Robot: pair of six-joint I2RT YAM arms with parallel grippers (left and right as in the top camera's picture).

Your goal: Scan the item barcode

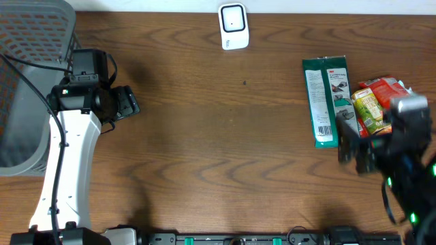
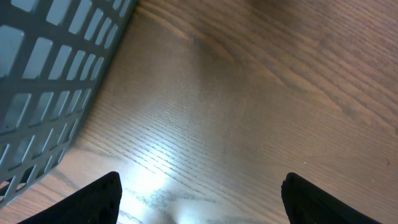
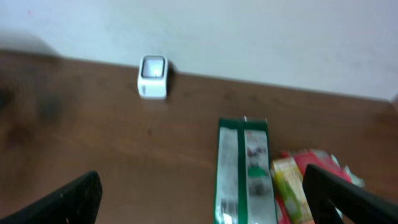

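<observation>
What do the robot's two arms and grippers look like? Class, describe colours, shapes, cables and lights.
The left arm has a long white link with black joint housings and a thin black cable along it. The right arm is black, with a grey block near the wrist and small green lights. The left gripper and right gripper have black fingers.

White-shelled left arm (image 1: 68, 156), black cable, black-fingered left tool (image 2: 200, 196), black right arm (image 1: 402, 160), green lights
</observation>
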